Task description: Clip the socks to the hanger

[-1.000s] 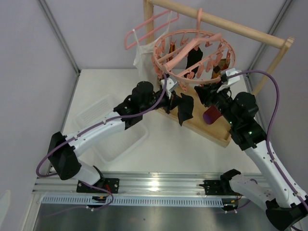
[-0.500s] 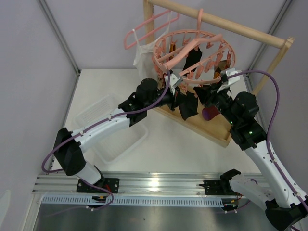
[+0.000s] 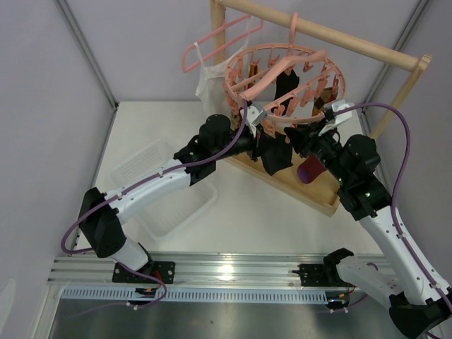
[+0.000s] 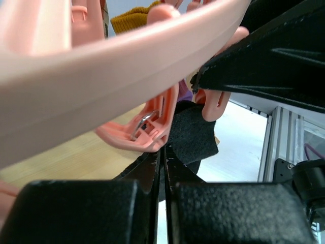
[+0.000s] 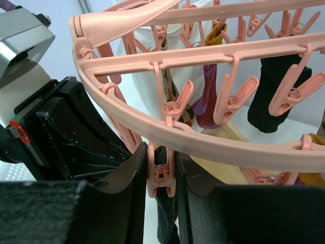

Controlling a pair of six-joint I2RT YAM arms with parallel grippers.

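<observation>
The round pink hanger [image 3: 311, 51] hangs from a wooden rail, its rim [image 5: 228, 145] set with dangling clips. My left gripper [image 4: 163, 150] is shut on a black sock [image 4: 193, 134] and holds it just under the rim, against a pink clip [image 4: 147, 127]. From above, the left gripper [image 3: 260, 147] and that black sock [image 3: 277, 159] sit below the hanger's near edge. My right gripper [image 5: 161, 157] is shut on a pink clip [image 5: 161, 175], pinching its handles, and the black sock [image 5: 165, 218] hangs right behind it. A purple-maroon sock [image 5: 208, 101] and another black sock [image 5: 274, 86] hang clipped further back.
A white camisole [image 3: 208, 81] and a thin pink coat hanger [image 3: 219, 39] hang at the rail's left end. The rack's wooden base [image 3: 311, 194] lies under both grippers. A clear plastic bin [image 3: 166, 191] stands at the left. The two grippers' fingertips nearly touch.
The left arm carried the black sock right and up to the hanger's near rim, then almost stopped. The right gripper stayed put, still pinching the clip.
</observation>
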